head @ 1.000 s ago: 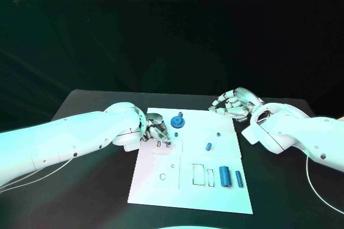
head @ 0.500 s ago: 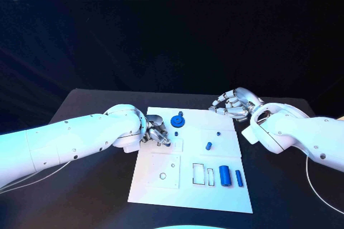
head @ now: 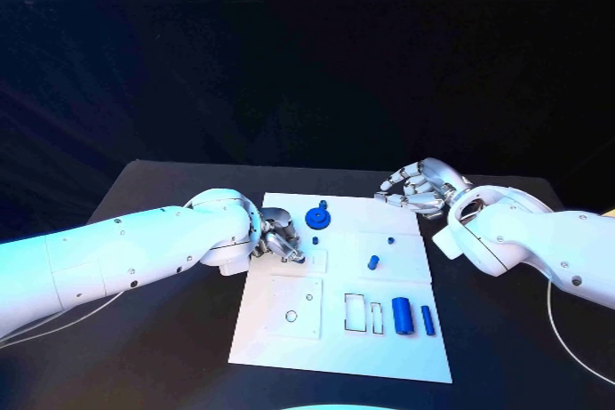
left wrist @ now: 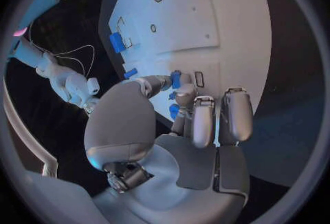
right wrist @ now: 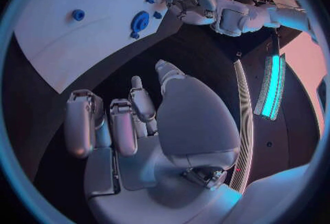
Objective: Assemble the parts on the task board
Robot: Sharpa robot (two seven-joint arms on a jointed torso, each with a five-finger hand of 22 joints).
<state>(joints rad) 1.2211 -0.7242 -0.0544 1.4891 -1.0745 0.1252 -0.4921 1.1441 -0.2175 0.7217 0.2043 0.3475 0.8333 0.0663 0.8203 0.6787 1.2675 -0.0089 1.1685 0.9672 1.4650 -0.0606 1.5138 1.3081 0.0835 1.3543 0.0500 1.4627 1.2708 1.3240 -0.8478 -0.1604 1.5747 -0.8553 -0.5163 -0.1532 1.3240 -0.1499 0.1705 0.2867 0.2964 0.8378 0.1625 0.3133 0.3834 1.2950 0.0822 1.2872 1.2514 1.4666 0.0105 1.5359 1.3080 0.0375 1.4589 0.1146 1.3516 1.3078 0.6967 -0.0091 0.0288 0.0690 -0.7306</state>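
The white task board [head: 289, 339] lies mid-table. My left hand [head: 280, 244] rests over its left side, and in the left wrist view the thumb and a finger [left wrist: 196, 104] pinch a small blue part [left wrist: 175, 78] beside a small rectangular slot [left wrist: 199, 79]. A blue gear [head: 316, 218] stands near the board's far edge, with a small blue peg [head: 315, 240] just in front of it. Another blue peg [head: 373, 261] stands mid-board. A thick blue cylinder [head: 401, 315] and a thin one [head: 427, 319] lie at the near right. My right hand [head: 417, 189] hovers beyond the board's far right corner, fingers curled on nothing.
The black table [head: 154, 339] surrounds the board, with bare surface left and right of it. Outlined recesses [head: 355, 311] and a round hole [head: 291, 317] mark the board's near half. A thin cable [head: 571, 339] runs along the table under my right arm.
My left hand's fingers have shifted slightly over the board by the slot, still with the small blue part. My right hand has stayed in place.
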